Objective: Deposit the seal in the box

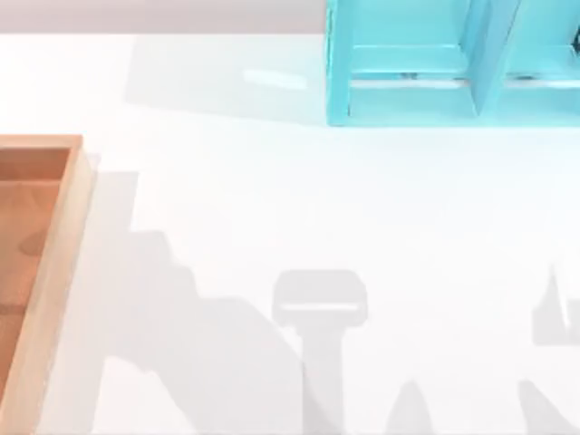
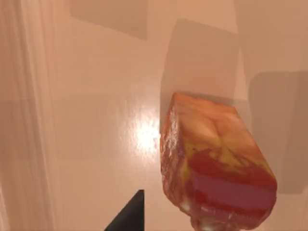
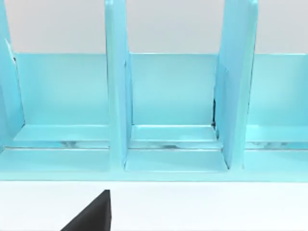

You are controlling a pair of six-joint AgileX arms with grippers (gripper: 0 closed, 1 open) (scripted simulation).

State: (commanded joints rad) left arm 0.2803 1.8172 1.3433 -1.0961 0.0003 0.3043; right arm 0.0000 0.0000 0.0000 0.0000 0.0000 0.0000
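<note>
Two fixtures stand on the white surface (image 1: 272, 208) in the top view.

Item 1: the box (image 1: 56, 263), a shallow light-wood tray with a pale rim and orange-brown floor, at the left edge of the surface and cut off by the frame. A small dark patch lies on its floor near the inner wall.

Item 2: a turquoise shelf unit (image 1: 435, 82), at the far side of the surface toward the right, with upright dividers forming compartments. The right wrist view faces it head-on, showing its dividers (image 3: 115, 96) and pale blue shelf floors, with white surface in front.

Item 3: the seal (image 2: 216, 168), seen close up in the left wrist view. It is a glossy block, reddish-brown with a lighter tan end face streaked with yellow, tilted in that view. Behind it lies a smooth orange-tan plane with a bright highlight and soft rectangular shadows, bordered on one side by a paler band; this matches the box's floor and rim, so the seal appears to be over or in the box. Whether it rests on the floor or is held above it cannot be told.

Item 4: left hand. A dark finger (image 2: 130, 214) shows at the edge of the left wrist view, apart from the seal. Whether this hand is apart or together cannot be told.

Item 5: right hand. A dark finger (image 3: 94, 214) shows at the edge of the right wrist view, over the white surface facing the shelf unit. Its state cannot be told.

Grey arm shadows fall across the near part of the surface in the top view.
</note>
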